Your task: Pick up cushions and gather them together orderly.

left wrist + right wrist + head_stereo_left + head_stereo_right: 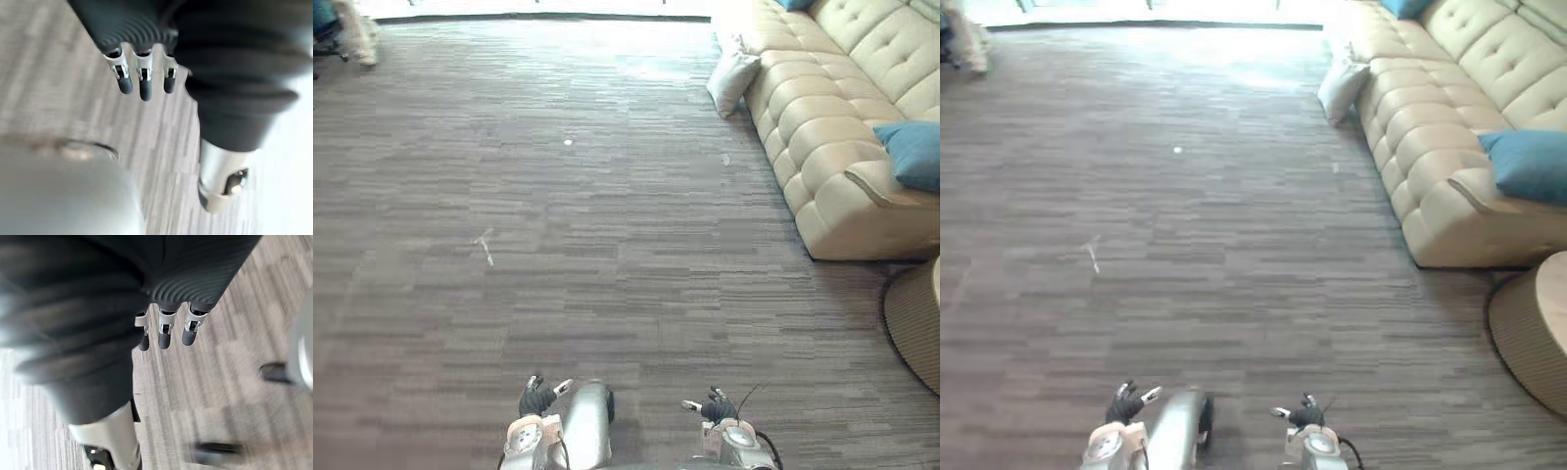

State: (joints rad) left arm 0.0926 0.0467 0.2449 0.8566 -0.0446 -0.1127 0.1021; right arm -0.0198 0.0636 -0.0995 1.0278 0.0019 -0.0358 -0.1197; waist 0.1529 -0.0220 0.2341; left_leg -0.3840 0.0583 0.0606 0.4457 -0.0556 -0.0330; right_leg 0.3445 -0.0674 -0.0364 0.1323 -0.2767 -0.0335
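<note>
Down at the bottom edge, the left robot hand (536, 397) and the right robot hand (713, 406) hang over the carpet (607, 225), fingers loosely straight and holding nothing. Well apart, in the upper right, a white cushion (731, 80) stands on the floor against the beige sofa (822, 108). A blue cushion (913, 154) lies on the sofa at the right edge.

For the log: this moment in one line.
left hand open | right hand open | white cushion on floor by sofa | blue cushion on sofa

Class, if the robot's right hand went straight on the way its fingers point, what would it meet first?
Probably the carpet: the right hand points its straight fingers down at it, though depth is unclear.
</note>
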